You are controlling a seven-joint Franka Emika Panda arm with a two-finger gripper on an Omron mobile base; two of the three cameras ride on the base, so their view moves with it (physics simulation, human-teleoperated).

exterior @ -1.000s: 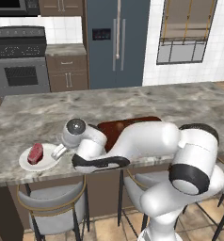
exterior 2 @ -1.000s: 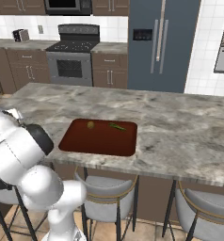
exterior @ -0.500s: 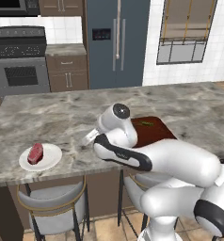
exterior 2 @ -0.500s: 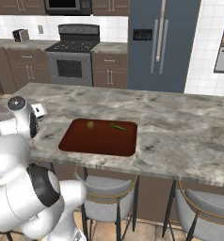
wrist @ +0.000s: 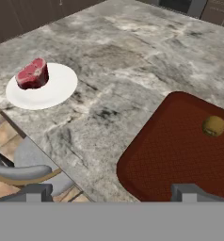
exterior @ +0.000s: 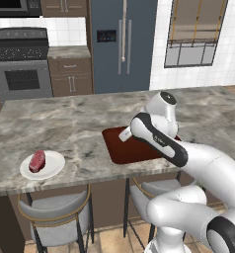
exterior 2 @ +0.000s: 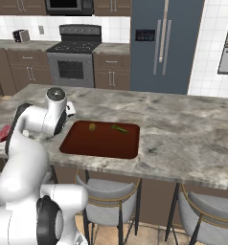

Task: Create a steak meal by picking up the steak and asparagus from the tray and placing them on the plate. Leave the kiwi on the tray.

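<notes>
Steak (exterior: 37,160), pinkish-red with pale marbling, lies on the white round plate (exterior: 53,168), toward its left side in the left base view; the hand view shows it (wrist: 33,74) as a thick, roughly oval slab on the plate (wrist: 55,89). Plate sits on the grey-veined marble counter (exterior: 70,128), near the front edge and well apart from the tray (exterior 2: 99,143).

Tray: flat, dark reddish-brown, rectangular with rounded corners, faintly cross-hatched surface in the hand view (wrist: 180,155). On it, the kiwi (exterior 2: 92,127), small, round, yellow-brown, and the asparagus (exterior 2: 119,128), a thin dark green stalk, lie near the far edge, apart from each other. Kiwi also seen in the hand view (wrist: 213,126).

Gripper (wrist: 111,195): fingertips wide apart, nothing between them; it hangs above the counter at the tray's near-left corner, between plate and tray, touching neither. Steak well away from it, asparagus on the far side of the tray.

Room: counter is an island with grey cushioned stools (exterior: 58,225) tucked under its front. Behind it, dark brown cabinets (exterior 2: 113,76), a black range (exterior 2: 75,57), a slate-blue double-door refrigerator (exterior: 122,44), white tiled wall, and a window (exterior: 196,32).
</notes>
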